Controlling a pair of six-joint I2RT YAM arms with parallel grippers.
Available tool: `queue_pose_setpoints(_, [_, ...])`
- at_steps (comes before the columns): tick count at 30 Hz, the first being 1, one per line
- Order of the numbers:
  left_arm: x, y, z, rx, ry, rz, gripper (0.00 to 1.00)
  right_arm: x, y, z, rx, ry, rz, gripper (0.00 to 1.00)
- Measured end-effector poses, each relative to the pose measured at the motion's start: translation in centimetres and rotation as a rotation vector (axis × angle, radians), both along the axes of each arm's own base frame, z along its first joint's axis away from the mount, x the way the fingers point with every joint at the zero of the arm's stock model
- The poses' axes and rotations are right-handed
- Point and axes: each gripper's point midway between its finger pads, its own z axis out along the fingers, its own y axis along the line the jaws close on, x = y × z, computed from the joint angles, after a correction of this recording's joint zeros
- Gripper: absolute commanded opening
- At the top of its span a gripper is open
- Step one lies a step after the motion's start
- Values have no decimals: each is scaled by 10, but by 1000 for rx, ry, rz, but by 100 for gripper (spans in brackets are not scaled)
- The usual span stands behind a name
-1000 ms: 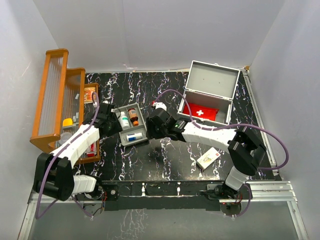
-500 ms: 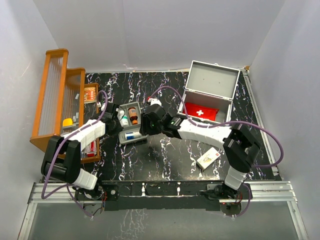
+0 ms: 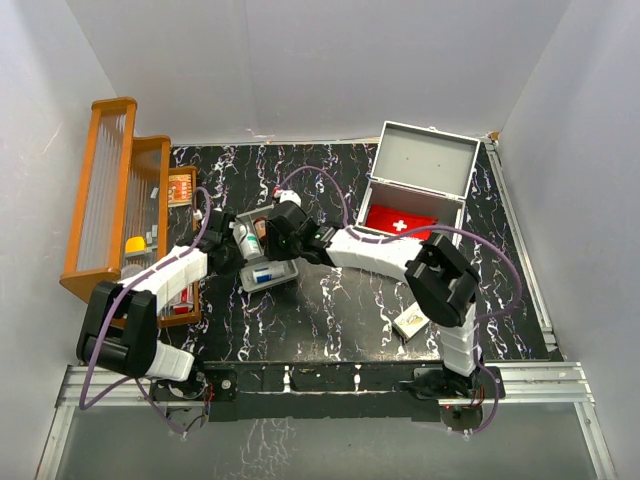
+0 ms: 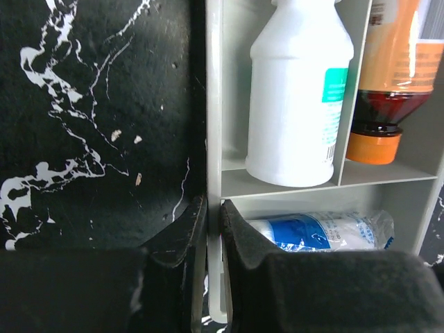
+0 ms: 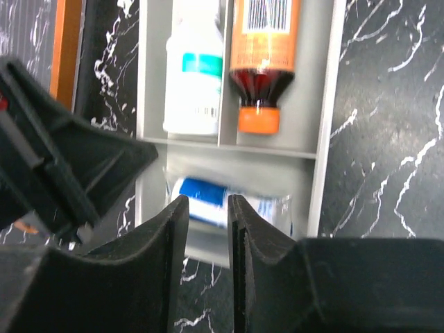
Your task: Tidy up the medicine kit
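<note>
The medicine kit [image 3: 420, 165] stands open at the back right, with a red pouch [image 3: 400, 222] inside. Left of it lies a small grey tray [image 3: 285, 272] holding a white bottle [image 4: 298, 97], an amber bottle [image 4: 388, 83] and a blue-and-white packet [image 4: 319, 229]. My left gripper [image 4: 214, 208] is shut on the tray's left wall [image 4: 214, 104], one finger on each side. My right gripper [image 5: 208, 205] hovers over the tray's near end [image 5: 326, 104], above the packet [image 5: 201, 189]. Its jaws are narrowly apart, with nothing held between them.
A wooden rack [image 3: 110, 200] with small items stands along the left edge of the table. A small orange box [image 3: 180, 187] lies inside it. A white box [image 3: 415, 320] lies on the black marble top near the right arm's base.
My right gripper has swung left from beside the tray to over it, and its jaws have narrowed. My left gripper has closed on the tray's left wall.
</note>
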Motion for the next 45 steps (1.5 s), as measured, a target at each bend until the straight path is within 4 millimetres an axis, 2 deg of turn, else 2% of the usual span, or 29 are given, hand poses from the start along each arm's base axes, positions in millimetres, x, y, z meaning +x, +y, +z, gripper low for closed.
queue_pose_setpoints(9, [-18,-4,0,-45,10,-19,10,26,21,-19,-58,-59,26,24])
queue_pose_setpoints(12, [-22,-5,0,-56,14,-26,13,27,21,-28,-86,-63,48,20])
queue_pose_setpoints(16, [-25,-7,0,-66,23,-32,17,28,28,-36,-104,-60,76,19])
queue_pose_setpoints(22, [-26,-9,0,-78,28,-40,18,26,36,-44,-118,-55,105,15])
queue_pose_setpoints(31, [-27,-10,2,-86,26,-38,26,31,34,-58,-188,-54,87,14])
queue_pose_setpoints(35, [-26,-11,12,-101,-2,-34,34,33,34,-59,-200,-56,82,14])
queue_pose_setpoints(40, [-29,-11,27,-114,-35,-35,34,33,35,-59,-204,-57,81,8])
queue_pose_setpoints(45, [-32,-5,50,-103,-79,-22,36,34,36,-60,-215,-61,73,11])
